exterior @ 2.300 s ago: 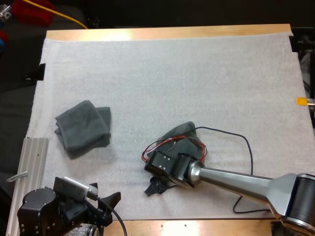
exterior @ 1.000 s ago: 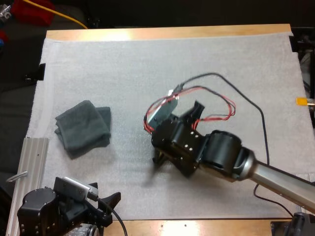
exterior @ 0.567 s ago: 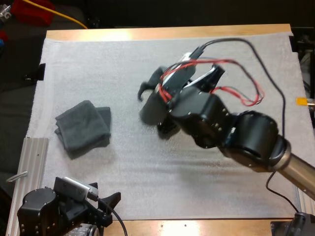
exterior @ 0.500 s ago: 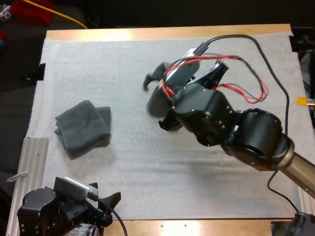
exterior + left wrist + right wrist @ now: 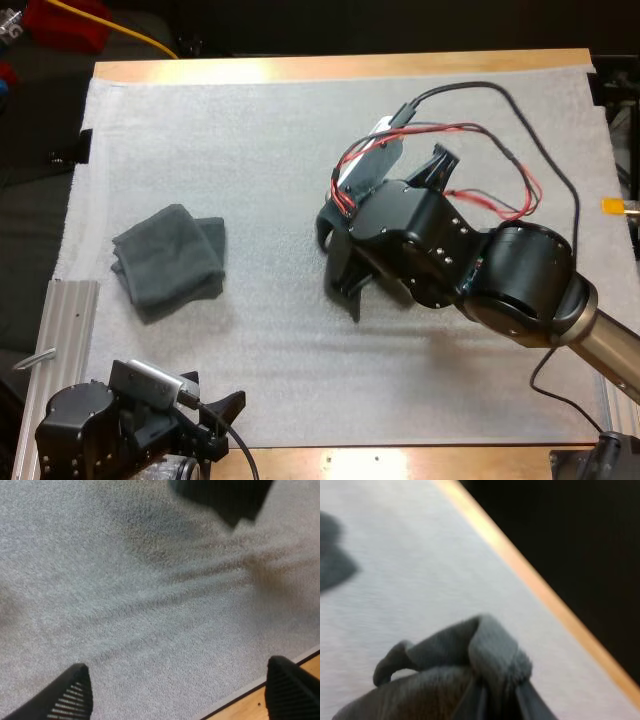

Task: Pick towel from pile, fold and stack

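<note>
The pick is judged to be done and the carry or laying-out to be in hand: the towel (image 5: 490,655) is pinched in a bunch between the closed fingers of the right gripper (image 5: 497,700) and is held above the mat (image 5: 250,140) near its middle, with part of it hanging under the arm in the high view. The other towel (image 5: 168,260) is seen lying in a rough fold at the mat's left side, well apart from the held one. The left gripper (image 5: 182,687) is held well above bare mat by the near edge of the table (image 5: 340,68), its fingers spread wide with nothing between them. For the next move, it is judged that the towel needs to be lowered and spread flat on free mat, so that an edge or corner can be taken by the left gripper for folding. No brand, label or writing can be read anywhere.
</note>
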